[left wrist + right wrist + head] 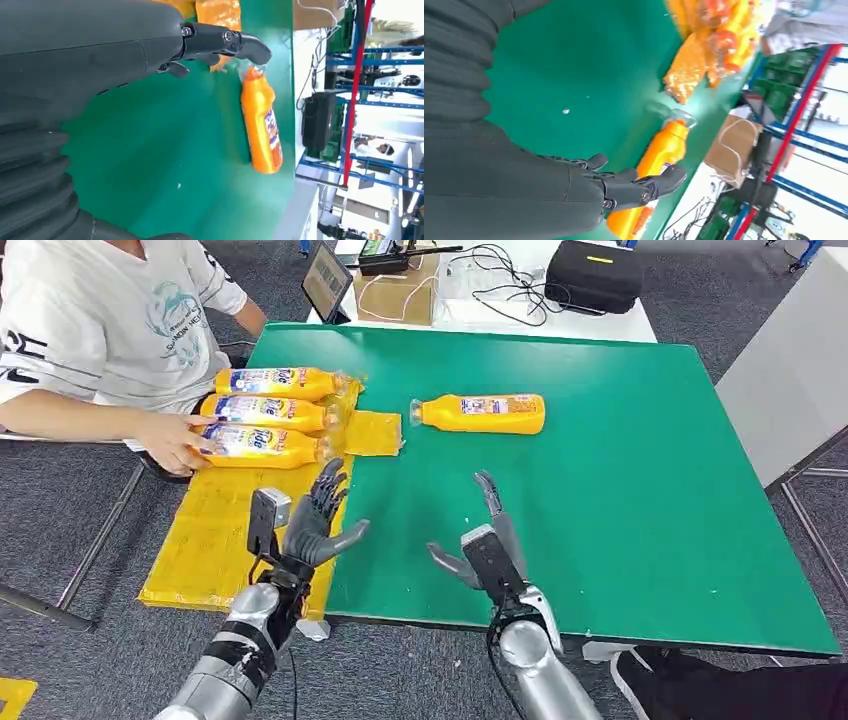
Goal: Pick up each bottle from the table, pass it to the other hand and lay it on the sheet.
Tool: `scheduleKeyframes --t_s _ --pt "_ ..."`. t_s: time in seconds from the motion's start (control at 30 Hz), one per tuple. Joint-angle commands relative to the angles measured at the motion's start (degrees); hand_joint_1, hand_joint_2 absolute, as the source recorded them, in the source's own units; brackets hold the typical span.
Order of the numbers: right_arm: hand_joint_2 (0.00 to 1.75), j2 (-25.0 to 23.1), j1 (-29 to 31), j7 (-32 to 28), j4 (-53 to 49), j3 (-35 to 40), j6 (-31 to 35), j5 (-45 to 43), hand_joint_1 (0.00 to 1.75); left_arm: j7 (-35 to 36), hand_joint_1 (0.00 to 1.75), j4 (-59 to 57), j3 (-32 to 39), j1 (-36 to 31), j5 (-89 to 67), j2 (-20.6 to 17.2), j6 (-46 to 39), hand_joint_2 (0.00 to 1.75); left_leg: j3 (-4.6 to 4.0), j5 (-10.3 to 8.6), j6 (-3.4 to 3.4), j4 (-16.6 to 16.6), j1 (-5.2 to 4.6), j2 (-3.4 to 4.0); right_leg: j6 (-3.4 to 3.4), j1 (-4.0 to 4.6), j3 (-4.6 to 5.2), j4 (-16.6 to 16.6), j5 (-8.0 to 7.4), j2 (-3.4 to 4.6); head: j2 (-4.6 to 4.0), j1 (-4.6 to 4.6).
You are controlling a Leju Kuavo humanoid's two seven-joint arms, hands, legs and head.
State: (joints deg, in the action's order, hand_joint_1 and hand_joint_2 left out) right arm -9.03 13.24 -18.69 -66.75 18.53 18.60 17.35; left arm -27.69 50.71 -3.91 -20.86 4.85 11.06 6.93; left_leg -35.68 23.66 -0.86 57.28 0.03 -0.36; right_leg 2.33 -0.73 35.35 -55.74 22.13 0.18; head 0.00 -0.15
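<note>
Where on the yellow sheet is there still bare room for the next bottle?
The near part of the sheet, between the three laid bottles and the table's front edge, is bare. The far end is crowded: bottles packed together, with a person's hand on the nearest.

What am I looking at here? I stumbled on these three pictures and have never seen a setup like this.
This is a humanoid robot working at a green table. The wide picture is from its head, looking down at its own two silver arms. The other two come from cameras at its wrists, so they look tilted. The left robot hand and the right robot hand both hover open above the table, holding nothing. One orange bottle lies on its side on the green surface. Three more bottles lie on a yellow sheet at the table's left edge, where a seated person's hand touches the nearest one.
</note>
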Motion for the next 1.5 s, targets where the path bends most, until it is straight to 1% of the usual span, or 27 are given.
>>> scheduleKeyframes --t_s 0.03,0.07,0.1,0.13,0.3,0.33,0.37,0.4,0.5,0.57,0.6,0.67,0.7,0.87,0.9,0.97,1.0,1.07,1.2,1.23,1.27,1.3,1.37,1.4,1.43,1.47,1.5 --pt "1.75 -0.34 -0.21 -0.95 -0.93 -1.06 0.28 -1.71 0.0 -0.66 0.0 -1.26 -4.56 -1.16 -0.32 -0.45 -4.04 1.75 0.29 0.13 0.07 0.01 0.05 -0.01 -0.1 0.07 -0.3 -0.01 0.14 -0.06 0.0 0.0" --pt "1.75 -0.16 -0.2 -0.95 -0.89 -0.98 0.1 -1.72 0.0 -1.03 0.0 -1.17 -4.62 -1.15 -0.86 -0.65 -4.96 1.75 0.14 0.06 0.04 -0.01 0.03 0.0 -0.06 0.03 -0.14 0.0 0.06 -0.03 0.0 -0.02" --pt "1.75 -0.12 -0.23 -0.95 -0.84 -0.98 0.05 -1.73 0.0 -1.0 0.0 -1.19 -4.45 -1.11 -0.74 -0.7 -5.02 1.75 0.25 0.12 0.06 0.02 0.03 -0.01 -0.09 0.05 -0.26 -0.03 0.14 -0.06 0.02 0.02" --pt "1.75 -0.03 -0.22 -0.9 -0.73 -0.95 -0.02 -1.73 0.0 -1.0 0.0 -1.22 -4.38 -1.03 -0.75 -0.75 -5.06 1.75 0.15 0.06 0.04 -0.01 0.03 0.01 -0.07 0.05 -0.15 0.01 0.06 -0.02 0.0 0.0" --pt "1.75 -0.06 0.08 -0.58 -0.32 -0.84 0.28 -1.38 0.0 -1.15 0.0 -1.42 -4.24 -0.99 -0.95 -0.65 -5.55 1.75 0.24 0.1 0.05 -0.01 0.03 0.04 -0.08 0.05 -0.23 0.01 0.1 0.0 0.0 0.0" --pt "1.75 -0.06 0.08 -0.58 -0.32 -0.84 0.28 -1.38 0.0 -1.15 0.0 -1.42 -4.24 -0.99 -0.95 -0.65 -5.55 1.75 0.12 0.05 0.03 -0.02 0.02 0.04 -0.05 0.03 -0.12 0.02 0.05 0.0 0.0 0.0" --pt "1.75 -0.06 0.08 -0.58 -0.32 -0.84 0.28 -1.38 0.0 -1.15 0.0 -1.42 -4.24 -0.99 -0.95 -0.65 -5.55 1.75 0.28 0.14 0.06 0.0 0.04 0.04 -0.09 0.06 -0.28 -0.01 0.14 -0.01 0.02 0.0" --pt "1.75 -0.06 0.16 -0.47 -0.31 -0.79 0.4 -1.25 0.0 -1.14 0.0 -1.31 -4.26 -0.93 -0.98 -0.58 -5.58 1.75 0.19 0.07 0.04 -0.03 0.03 0.01 -0.06 0.04 -0.18 0.02 0.08 -0.03 0.02 0.0" --pt "1.75 -0.16 0.13 -0.79 -0.75 -0.77 0.72 -1.16 0.0 -2.17 0.0 -0.08 -3.78 -0.59 -1.31 -0.54 -6.93 1.75 0.35 0.17 0.07 0.01 0.05 0.04 -0.1 0.07 -0.34 -0.02 0.17 -0.01 0.02 0.0" --pt "1.75 -0.19 0.1 -0.79 -0.88 -0.8 0.77 -1.21 0.0 -2.17 0.0 0.27 -3.49 -0.57 -1.06 -0.68 -6.87 1.75 0.13 0.06 0.04 -0.02 0.03 0.03 -0.06 0.04 -0.13 0.02 0.05 0.0 0.0 0.0" --pt "1.75 -0.2 0.11 -0.79 -0.89 -0.79 0.77 -1.21 0.0 -2.17 0.0 0.3 -3.43 -0.63 -1.06 -0.8 -6.88 1.75 0.3 0.17 0.07 0.03 0.04 0.05 -0.1 0.06 -0.3 -0.03 0.16 -0.01 0.0 0.0" --pt "1.75 -0.2 0.11 -0.79 -0.89 -0.79 0.77 -1.21 0.0 -2.17 0.0 0.3 -3.43 -0.63 -1.06 -0.8 -6.88 1.75 0.12 0.05 0.04 -0.02 0.02 0.03 -0.06 0.03 -0.12 0.01 0.05 0.0 0.0 0.0" --pt "1.75 -0.27 0.08 -0.81 -0.89 -0.85 0.94 -1.21 0.0 -2.09 0.0 0.26 -3.03 -0.64 -0.77 -0.75 -7.05 1.75 0.26 0.12 0.06 0.01 0.05 0.04 -0.1 0.06 -0.26 -0.01 0.12 -0.01 0.0 0.0" --pt "1.75 -0.31 -0.17 -0.89 -1.16 -0.87 1.2 -1.31 0.0 -2.0 0.0 -0.06 -2.45 -0.6 -0.59 -0.84 -7.15 1.75 0.23 0.11 0.06 0.0 0.04 0.06 -0.08 0.06 -0.23 0.01 0.09 0.02 0.0 0.0" --pt "1.75 -0.31 -0.17 -0.89 -1.16 -0.87 1.2 -1.31 0.0 -2.0 0.0 -0.06 -2.45 -0.6 -0.59 -0.84 -7.15 1.75 0.34 0.16 0.08 0.0 0.05 0.07 -0.11 0.06 -0.33 -0.01 0.15 0.01 0.02 0.0" --pt "1.75 -0.31 -0.17 -0.89 -1.16 -0.87 1.2 -1.31 0.0 -2.0 0.0 -0.06 -2.45 -0.6 -0.59 -0.84 -7.15 1.75 0.14 0.07 0.04 -0.03 0.03 0.05 -0.07 0.04 -0.14 0.02 0.05 0.01 0.0 0.0" --pt "1.75 -0.28 -0.1 -0.88 -1.19 -0.88 1.18 -1.32 0.0 -2.0 0.0 -0.01 -2.49 -0.68 -0.59 -0.74 -7.15 1.75 0.28 0.13 0.06 -0.01 0.05 0.06 -0.09 0.06 -0.27 0.0 0.12 0.01 0.02 0.0" --pt "1.75 -0.11 -0.11 -0.87 -1.24 -0.85 1.13 -1.27 0.0 -2.0 0.0 0.15 -2.51 -0.52 -0.59 -0.68 -7.12 1.75 0.13 0.06 0.04 -0.03 0.02 0.04 -0.06 0.03 -0.13 0.02 0.05 0.0 0.0 0.0" --pt "1.75 -0.19 -0.23 -0.81 -1.26 -0.74 1.19 -1.24 0.0 -2.01 0.0 0.46 -2.51 -0.29 -0.58 -0.57 -7.2 1.75 0.37 0.21 0.07 0.04 0.06 0.06 -0.12 0.08 -0.39 -0.02 0.19 0.0 0.02 0.0" --pt "1.75 -0.2 -0.21 -0.79 -1.22 -0.71 1.23 -1.28 0.0 -1.99 0.0 0.45 -2.6 -0.32 -0.74 -0.62 -7.58 1.75 0.24 0.11 0.05 -0.02 0.03 0.05 -0.08 0.05 -0.24 0.02 0.1 0.01 0.0 0.0" --pt "1.75 -0.2 -0.21 -0.79 -1.22 -0.71 1.23 -1.28 0.0 -1.99 0.0 0.45 -2.6 -0.32 -0.74 -0.62 -7.58 1.75 0.37 0.18 0.07 0.0 0.06 0.07 -0.11 0.07 -0.37 0.0 0.16 0.02 0.0 0.0" --pt "1.75 -0.2 -0.21 -0.79 -1.22 -0.71 1.23 -1.28 0.0 -1.99 0.0 0.45 -2.6 -0.32 -0.74 -0.62 -7.58 1.75 0.17 0.08 0.04 -0.01 0.03 0.05 -0.07 0.04 -0.18 0.02 0.07 0.01 0.0 0.0" --pt "1.75 -0.2 -0.21 -0.79 -1.22 -0.71 1.23 -1.28 0.0 -1.99 0.0 0.45 -2.6 -0.32 -0.74 -0.62 -7.58 1.75 0.48 0.24 0.09 0.02 0.06 0.07 -0.14 0.08 -0.47 -0.04 0.22 0.01 0.0 0.0" --pt "1.75 -0.2 -0.19 -0.79 -1.25 -0.71 1.23 -1.29 0.0 -1.99 0.0 0.43 -2.56 -0.36 -0.74 -0.68 -7.58 1.75 0.27 0.13 0.06 0.0 0.05 0.06 -0.09 0.07 -0.27 0.0 0.11 0.01 0.0 0.0" --pt "1.75 -0.19 -0.2 -0.8 -1.3 -0.72 1.25 -1.31 0.0 -1.99 0.0 0.38 -2.46 -0.4 -0.74 -0.69 -7.66 1.75 0.36 0.19 0.08 0.03 0.06 0.06 -0.12 0.08 -0.36 -0.03 0.17 0.0 0.0 0.0" --pt "1.75 -0.19 -0.21 -0.81 -1.35 -0.7 1.24 -1.33 0.0 -1.99 0.0 0.41 -2.4 -0.41 -0.74 -0.72 -7.7 1.75 0.18 0.09 0.05 0.0 0.03 0.05 -0.07 0.04 -0.18 0.0 0.08 0.01 0.0 0.0" --pt "1.75 -0.18 -0.2 -0.81 -1.36 -0.69 1.22 -1.34 0.0 -1.99 0.0 0.44 -2.39 -0.41 -0.74 -0.72 -7.71 1.75 0.26 0.13 0.06 0.01 0.04 0.06 -0.09 0.05 -0.25 -0.02 0.12 0.01 0.0 0.0"
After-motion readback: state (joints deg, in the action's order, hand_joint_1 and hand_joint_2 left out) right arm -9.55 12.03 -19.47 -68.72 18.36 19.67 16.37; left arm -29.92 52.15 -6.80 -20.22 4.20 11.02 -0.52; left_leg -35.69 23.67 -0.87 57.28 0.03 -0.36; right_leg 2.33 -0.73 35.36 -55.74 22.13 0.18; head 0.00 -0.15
